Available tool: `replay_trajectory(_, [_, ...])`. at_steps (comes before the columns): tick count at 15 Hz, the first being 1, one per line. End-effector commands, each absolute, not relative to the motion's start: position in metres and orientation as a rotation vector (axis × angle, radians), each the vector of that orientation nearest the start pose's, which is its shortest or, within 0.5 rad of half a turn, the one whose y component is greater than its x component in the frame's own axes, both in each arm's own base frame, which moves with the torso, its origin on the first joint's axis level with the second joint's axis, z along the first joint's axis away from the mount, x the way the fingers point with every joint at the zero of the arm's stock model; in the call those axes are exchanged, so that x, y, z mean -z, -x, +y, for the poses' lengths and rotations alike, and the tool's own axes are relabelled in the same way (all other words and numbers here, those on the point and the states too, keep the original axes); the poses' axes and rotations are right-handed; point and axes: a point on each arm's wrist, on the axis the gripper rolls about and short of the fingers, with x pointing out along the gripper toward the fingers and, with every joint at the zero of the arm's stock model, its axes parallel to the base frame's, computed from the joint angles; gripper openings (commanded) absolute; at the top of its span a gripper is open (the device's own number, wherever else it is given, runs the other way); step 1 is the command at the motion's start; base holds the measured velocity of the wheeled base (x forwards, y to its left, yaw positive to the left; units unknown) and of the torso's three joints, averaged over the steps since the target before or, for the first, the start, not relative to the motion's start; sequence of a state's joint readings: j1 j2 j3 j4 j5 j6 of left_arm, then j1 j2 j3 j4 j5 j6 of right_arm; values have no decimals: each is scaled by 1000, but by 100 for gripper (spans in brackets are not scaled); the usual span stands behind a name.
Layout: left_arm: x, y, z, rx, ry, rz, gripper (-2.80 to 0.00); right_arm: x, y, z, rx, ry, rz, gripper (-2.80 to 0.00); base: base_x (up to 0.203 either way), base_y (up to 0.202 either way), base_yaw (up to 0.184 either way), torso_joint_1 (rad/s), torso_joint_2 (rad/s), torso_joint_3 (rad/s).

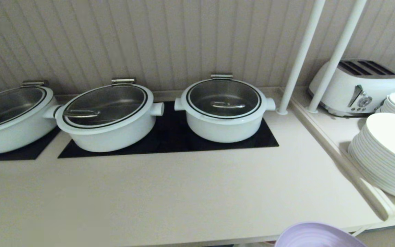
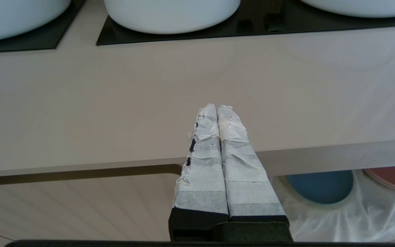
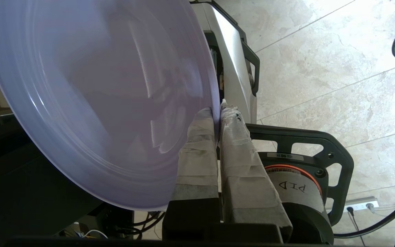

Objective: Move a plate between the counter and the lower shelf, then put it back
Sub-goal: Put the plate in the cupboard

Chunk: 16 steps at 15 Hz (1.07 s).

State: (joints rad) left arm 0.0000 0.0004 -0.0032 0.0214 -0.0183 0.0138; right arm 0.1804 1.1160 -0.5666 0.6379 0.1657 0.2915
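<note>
Head view: the counter [image 1: 170, 202] carries three white lidded pots [image 1: 223, 106] on black hob panels [image 1: 170, 137]; to the right, past two white poles [image 1: 300, 58], a side ledge holds a toaster [image 1: 355, 85] and stacks of white plates [image 1: 386, 151]. Only the upper arc of the lilac plate [image 1: 315, 235] shows at the bottom edge, just off the counter's front edge and not resting on it; no gripper is seen from here. Left wrist view: the left gripper [image 2: 217, 109] hangs idle before the counter's front edge, taped fingers pressed together and holding nothing; below the edge, the lower shelf [image 2: 324, 219] with its white cloth holds a blue plate [image 2: 321, 187] and a pink plate [image 2: 394, 176]. Right wrist view: the right gripper [image 3: 217, 113] has its taped fingers clamped onto the plate's rim, one finger on each face, the gap between them no wider than the rim itself; the plate is held roughly level in the air, above the robot's base [image 3: 297, 161] and a tiled floor [image 3: 338, 68]. Progress, as judged: the plate is in transit, held clear of both counter and shelf. Which leg of the trip this is cannot be told from these views. At least one set-down is left.
</note>
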Motion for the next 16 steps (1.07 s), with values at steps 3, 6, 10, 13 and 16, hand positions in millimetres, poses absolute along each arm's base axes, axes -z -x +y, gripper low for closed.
replay_trajectory(3, [-74,23,0,19,-14,18,-280,-147,-93,21,-127,-246,1236,-280,0,0,0,0,0,0])
replay_trajectory(6, [-74,23,0,19,-14,18,-280,-147,-93,21,-138,-253,1240,-280,0,0,0,0,0,0])
replay_trajectory(10, [-74,23,0,19,-14,18,-280,-147,-94,21,-139,-254,1241,-280,0,0,0,0,0,0])
replay_trajectory(13, [-74,23,0,19,-14,18,-280,-145,-92,21,-138,-254,1251,-280,0,0,0,0,0,0])
replay_trajectory(16, [-74,23,0,19,-14,18,-280,-143,-91,21,-136,-254,1258,-280,0,0,0,0,0,0])
